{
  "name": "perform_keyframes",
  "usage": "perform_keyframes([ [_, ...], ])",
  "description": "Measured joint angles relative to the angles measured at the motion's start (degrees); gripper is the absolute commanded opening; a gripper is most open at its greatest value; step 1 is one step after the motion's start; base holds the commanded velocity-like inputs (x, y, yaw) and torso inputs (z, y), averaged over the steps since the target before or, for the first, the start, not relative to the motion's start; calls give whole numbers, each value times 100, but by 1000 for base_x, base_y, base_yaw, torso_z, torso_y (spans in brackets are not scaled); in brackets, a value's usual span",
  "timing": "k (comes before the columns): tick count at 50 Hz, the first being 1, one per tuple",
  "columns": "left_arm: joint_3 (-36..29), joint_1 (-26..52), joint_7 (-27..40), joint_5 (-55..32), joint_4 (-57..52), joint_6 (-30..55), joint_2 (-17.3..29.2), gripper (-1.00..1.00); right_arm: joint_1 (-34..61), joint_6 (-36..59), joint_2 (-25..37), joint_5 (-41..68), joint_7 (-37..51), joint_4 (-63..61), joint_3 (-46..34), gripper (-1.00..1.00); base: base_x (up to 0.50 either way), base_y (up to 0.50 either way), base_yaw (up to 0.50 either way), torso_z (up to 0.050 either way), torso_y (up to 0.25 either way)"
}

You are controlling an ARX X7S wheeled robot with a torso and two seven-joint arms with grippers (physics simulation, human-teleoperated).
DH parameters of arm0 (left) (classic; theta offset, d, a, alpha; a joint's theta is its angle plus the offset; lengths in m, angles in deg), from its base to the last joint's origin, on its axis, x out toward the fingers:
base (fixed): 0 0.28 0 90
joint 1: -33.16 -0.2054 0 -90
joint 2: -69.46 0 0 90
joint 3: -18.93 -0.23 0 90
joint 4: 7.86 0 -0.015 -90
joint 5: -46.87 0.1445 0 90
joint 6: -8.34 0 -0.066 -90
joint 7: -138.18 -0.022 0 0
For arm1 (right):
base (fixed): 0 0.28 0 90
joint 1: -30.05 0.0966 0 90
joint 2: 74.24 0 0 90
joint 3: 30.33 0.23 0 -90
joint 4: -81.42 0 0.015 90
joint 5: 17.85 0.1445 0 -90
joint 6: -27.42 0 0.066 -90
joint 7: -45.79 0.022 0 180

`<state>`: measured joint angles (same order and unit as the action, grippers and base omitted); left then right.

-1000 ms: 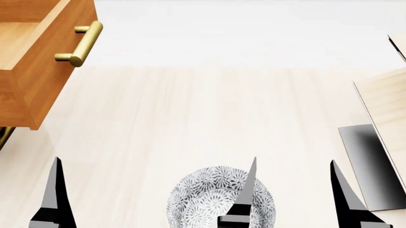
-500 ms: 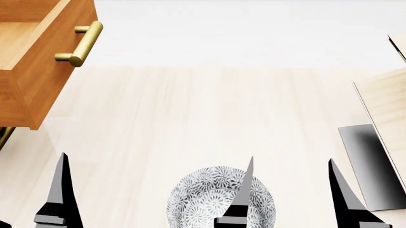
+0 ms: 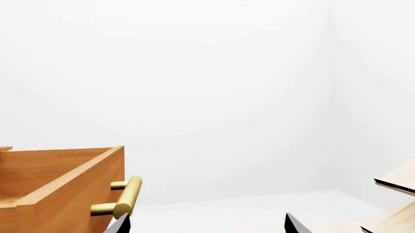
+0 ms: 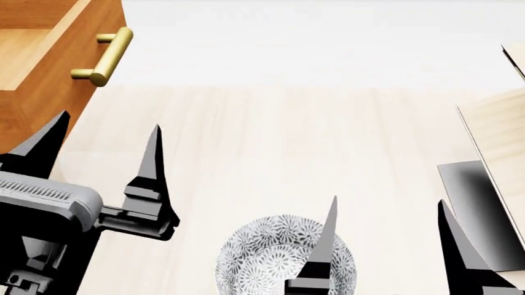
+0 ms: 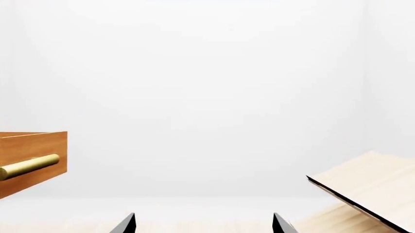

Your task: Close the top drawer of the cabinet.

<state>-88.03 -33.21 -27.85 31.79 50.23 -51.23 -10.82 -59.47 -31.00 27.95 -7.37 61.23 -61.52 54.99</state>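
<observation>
The top drawer stands pulled out at the far left of the head view, orange-brown with a lighter inside and a brass bar handle. It also shows in the left wrist view with its handle, and in the right wrist view. The rest of the cabinet is out of view. My left gripper is open and empty, raised just in front of and below the drawer front. Its fingertips show at the left wrist view's edge. My right gripper is open and empty over the bowl.
A grey patterned bowl sits on the pale wood table near the front edge. A pale wood rack on a black base stands at the right; it shows in the right wrist view too.
My left arm has risen and moved forward toward the drawer front, its body now in the head view. The right gripper has shifted slightly. The drawer has not moved.
</observation>
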Motion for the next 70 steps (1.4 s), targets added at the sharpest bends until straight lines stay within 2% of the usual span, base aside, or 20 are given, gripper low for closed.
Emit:
perform_keyframes([
  [4,-169,559,-121,105,551,-67,-118,100,46,17,100,129,104,-96,-3,100,0,0,0,0,0],
  [9,-634,1975,-283,174,2333,-604,-450,100,359,-292,1077,1068,1186,-334,-347,100,0,0,0,0,0],
  [13,-934,2774,-328,132,4029,-905,-596,100,574,-541,1714,1619,1904,-451,-645,100,0,0,0,0,0],
  [19,-1231,3487,-342,60,5558,-1172,-690,100,802,-821,2357,2138,2620,-550,-994,100,0,0,0,0,0],
  [25,-1393,3849,-321,-15,6353,-1308,-694,100,953,-1011,2742,2420,3042,-590,-1253,100,0,0,0,0,0],
  [39,-1510,4067,-219,-168,6875,-1364,-517,100,1130,-1241,3132,2648,3465,-591,-1623,100,0,0,0,0,0],
  [70,-1287,3826,138,-507,6145,-905,313,100,1438,-1273,3274,2662,3712,-586,-2166,100,0,0,0,0,0],
])
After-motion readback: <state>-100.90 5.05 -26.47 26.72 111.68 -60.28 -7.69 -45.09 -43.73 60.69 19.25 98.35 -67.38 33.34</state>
